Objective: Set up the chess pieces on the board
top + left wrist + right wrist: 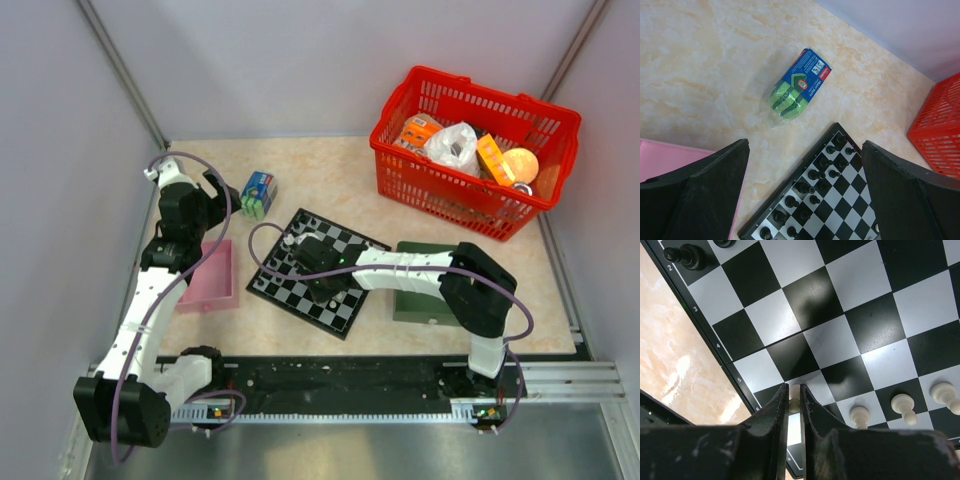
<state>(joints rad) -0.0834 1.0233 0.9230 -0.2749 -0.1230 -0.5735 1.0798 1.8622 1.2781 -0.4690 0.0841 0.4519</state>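
Only wrist view: right claw [794,389] pinching pale piece [794,404].

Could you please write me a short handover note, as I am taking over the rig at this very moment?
Claws: the left claw is open and empty, hovering beyond the far edge of the pink tray. The right claw is shut on a pale pawn, low over the board near its edge.
Done: dark pieces stand in two rows along one side. Three pale pawns stand in a row on the opposite side, beside the held one.
Left: place this pawn, then the other pale pieces, which I cannot see from here.
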